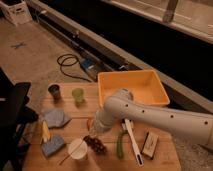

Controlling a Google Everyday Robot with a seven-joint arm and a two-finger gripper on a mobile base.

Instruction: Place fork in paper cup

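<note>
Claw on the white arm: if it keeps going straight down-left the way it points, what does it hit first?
Probably the dark bunch of grapes just below the claw; the white round paper cup sits slightly further left. Depth is unclear, so it could meet the wooden table instead.

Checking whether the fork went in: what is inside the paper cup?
A thin fork lies across the paper cup, its handle sticking out past the lower-left rim. The cup's bottom cannot be made out. The gripper hangs just above right, mostly hidden by the arm.
</note>
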